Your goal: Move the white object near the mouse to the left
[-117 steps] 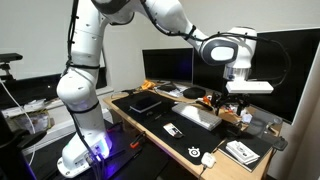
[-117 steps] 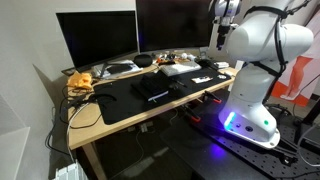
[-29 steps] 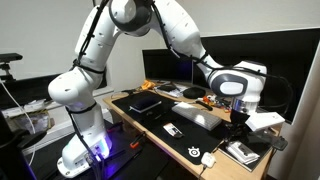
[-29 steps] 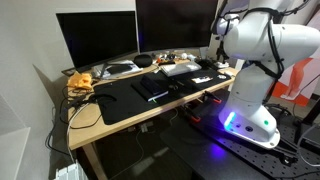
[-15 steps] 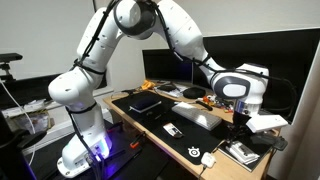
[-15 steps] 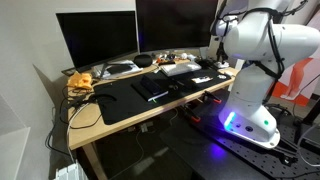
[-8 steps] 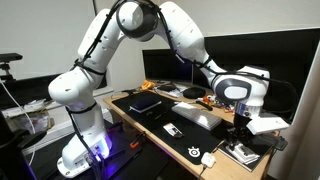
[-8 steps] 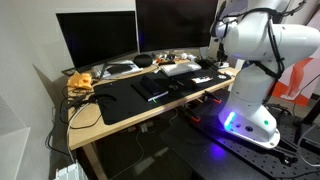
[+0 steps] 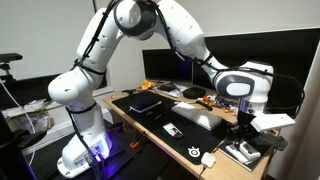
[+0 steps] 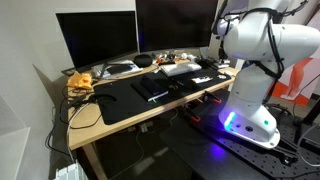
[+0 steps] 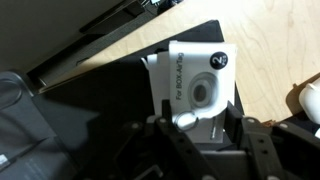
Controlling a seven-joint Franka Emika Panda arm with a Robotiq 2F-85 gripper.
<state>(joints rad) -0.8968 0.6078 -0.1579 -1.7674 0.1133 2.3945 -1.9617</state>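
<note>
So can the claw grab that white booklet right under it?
Probably yes. The claw has partly closed on the white booklet, and in the wrist view the booklet sits between its fingers.

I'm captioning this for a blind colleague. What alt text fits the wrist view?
The partly closed gripper holds a white printed card at the edge of a dark mat, with pale wooden desk beside it.

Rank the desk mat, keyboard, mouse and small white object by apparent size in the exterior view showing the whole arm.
Largest: desk mat
Next: keyboard
Unranked: mouse and white object look alike, and the mouse is nearer the camera.
</note>
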